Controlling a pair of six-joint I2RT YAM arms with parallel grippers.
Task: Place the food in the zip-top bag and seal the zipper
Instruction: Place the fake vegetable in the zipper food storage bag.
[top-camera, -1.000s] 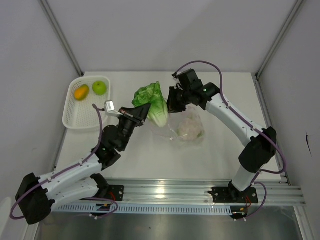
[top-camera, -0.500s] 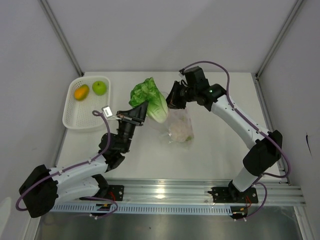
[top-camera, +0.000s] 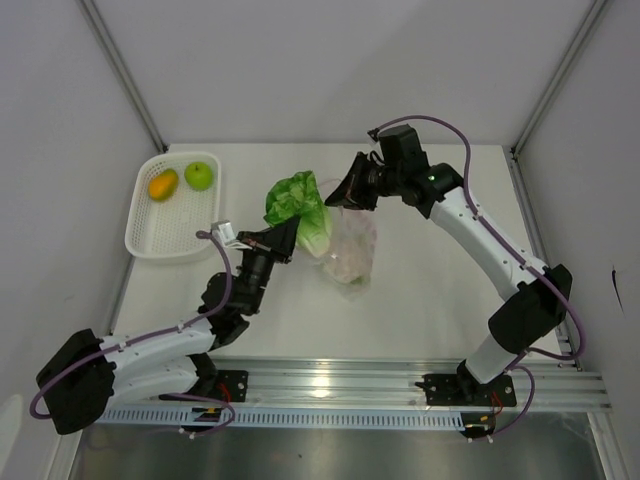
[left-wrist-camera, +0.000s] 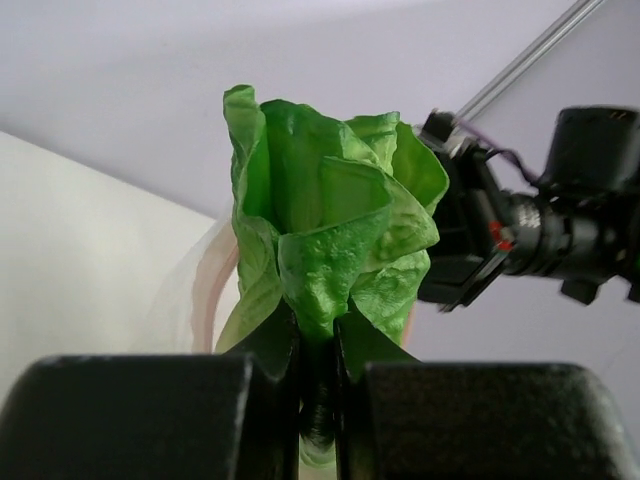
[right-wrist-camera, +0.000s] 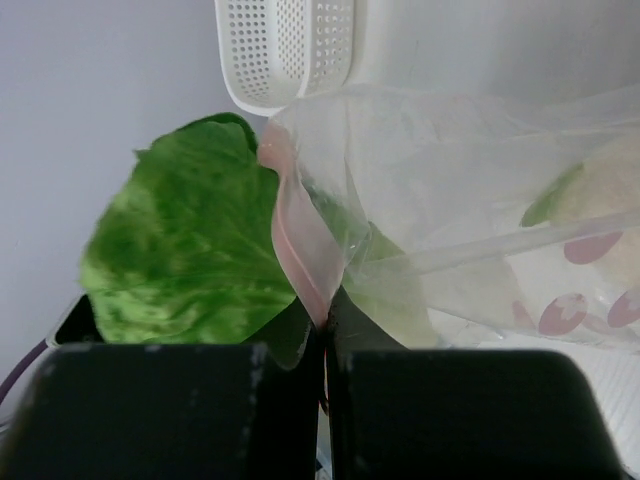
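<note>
My left gripper (top-camera: 283, 238) is shut on the leafy green-white cabbage (top-camera: 302, 210) and holds it up beside the bag's mouth; in the left wrist view the cabbage (left-wrist-camera: 325, 240) stands between my fingers. My right gripper (top-camera: 345, 196) is shut on the pink-red zipper strip (right-wrist-camera: 300, 250) of the clear zip-top bag (top-camera: 350, 248) and holds the bag lifted, hanging down. A whitish-green cauliflower piece (right-wrist-camera: 600, 190) lies inside the bag. The green apple (top-camera: 199, 176) and the orange fruit (top-camera: 163, 185) lie in the white basket.
The white mesh basket (top-camera: 150, 235) stands at the table's left, its rim also in the right wrist view (right-wrist-camera: 290, 60). Grey walls close the table at left, back and right. A metal rail runs along the near edge.
My right gripper has lifted the bag's mouth up and back, so the bag now hangs. My left gripper has kept the cabbage and shifted it a little toward the bag's mouth.
</note>
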